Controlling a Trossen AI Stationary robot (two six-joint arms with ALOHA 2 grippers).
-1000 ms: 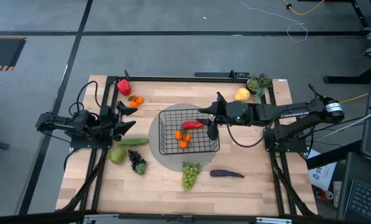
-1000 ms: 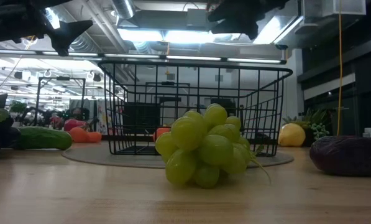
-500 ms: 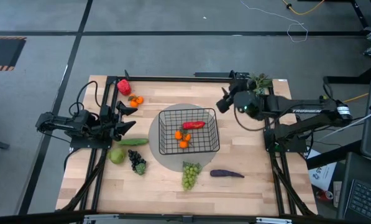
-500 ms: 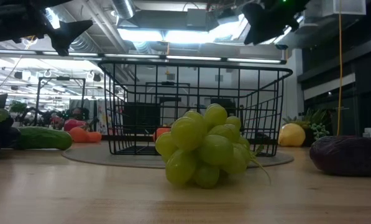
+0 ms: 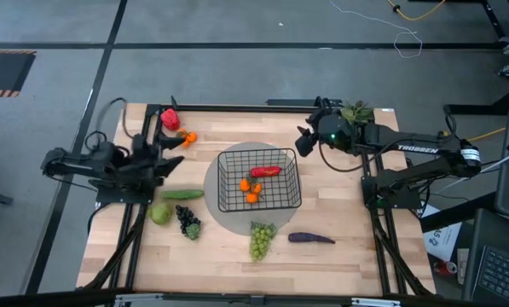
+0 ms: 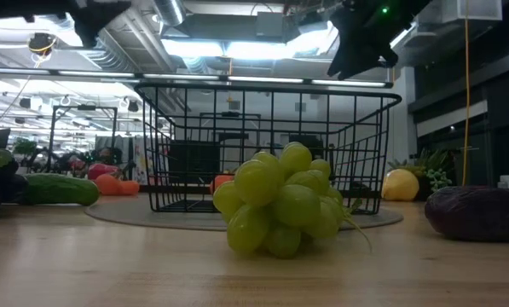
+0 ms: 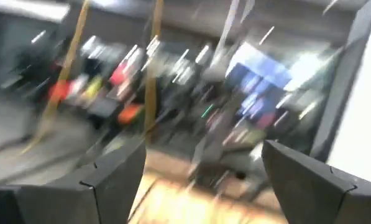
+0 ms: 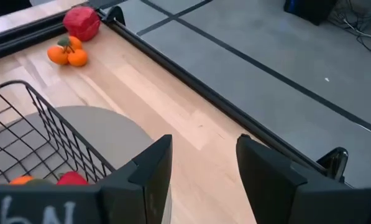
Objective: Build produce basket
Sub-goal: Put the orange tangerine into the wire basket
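Observation:
The black wire basket (image 5: 258, 179) stands on a round grey mat in the middle of the table, with a red chili (image 5: 265, 170) and small oranges (image 5: 251, 192) inside. My right gripper (image 5: 303, 141) hovers open and holding nothing beyond the basket's far right corner (image 8: 42, 137), above the table. My left gripper (image 5: 172, 153) is open and raised at the left, above the cucumber (image 5: 182, 194). Loose produce lies on the wood: red pepper (image 5: 170, 118), oranges (image 5: 185, 136), green apple (image 5: 159, 213), purple grapes (image 5: 188, 223), green grapes (image 5: 260, 239), eggplant (image 5: 309, 238), yellow pear (image 6: 401, 184).
A leafy green item (image 5: 354, 112) sits at the far right corner. Black frame rails run along the table's left, right and far edges. Bare wood shows between the basket and the far edge (image 8: 173, 106).
My right gripper has drawn back from over the basket's right side toward the table's far right corner, turning as it went; the chili stays in the basket. My left gripper has risen from its place at the left, its fingers still spread.

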